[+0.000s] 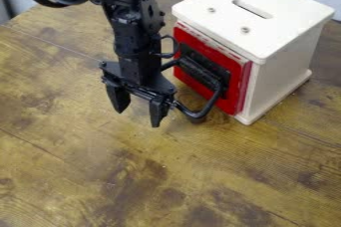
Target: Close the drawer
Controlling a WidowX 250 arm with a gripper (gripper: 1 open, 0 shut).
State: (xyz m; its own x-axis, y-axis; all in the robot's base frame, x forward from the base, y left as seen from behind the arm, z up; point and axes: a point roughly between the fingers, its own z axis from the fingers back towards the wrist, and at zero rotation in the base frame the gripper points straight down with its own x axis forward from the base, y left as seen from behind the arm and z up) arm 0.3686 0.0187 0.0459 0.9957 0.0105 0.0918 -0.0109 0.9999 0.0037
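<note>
The claw (138, 111) hangs just left of frame centre, pointing down at the wooden bench (94, 181), its two fingers spread apart and gripping nothing. The drawer (209, 68) sits right of centre, its red front set in the left-facing side of the cream wooden box (273, 47) at upper right. The red front looks nearly flush with the box, though whether a small gap remains cannot be told from this angle. The black loop handle (200, 94) juts from the front toward the claw, and its lower corner lies just beside the right-hand finger; whether the two touch is unclear.

The main risk, as I judge it, is that handle. With the fingers splayed this close, a sideways or upward move could hook the loop and drag the drawer back out, undoing the closing. A lift straight up, clear of the loop, seems safest.

If the drawer still needs a last push, a second danger is the box itself: it looks light and stands loose on the bench, so a shove on the red front might slide or twist the whole cube toward the right of the frame rather than seat the drawer. Pressing off-centre, on the handle instead of the flat front, would make that twist more likely.
</note>
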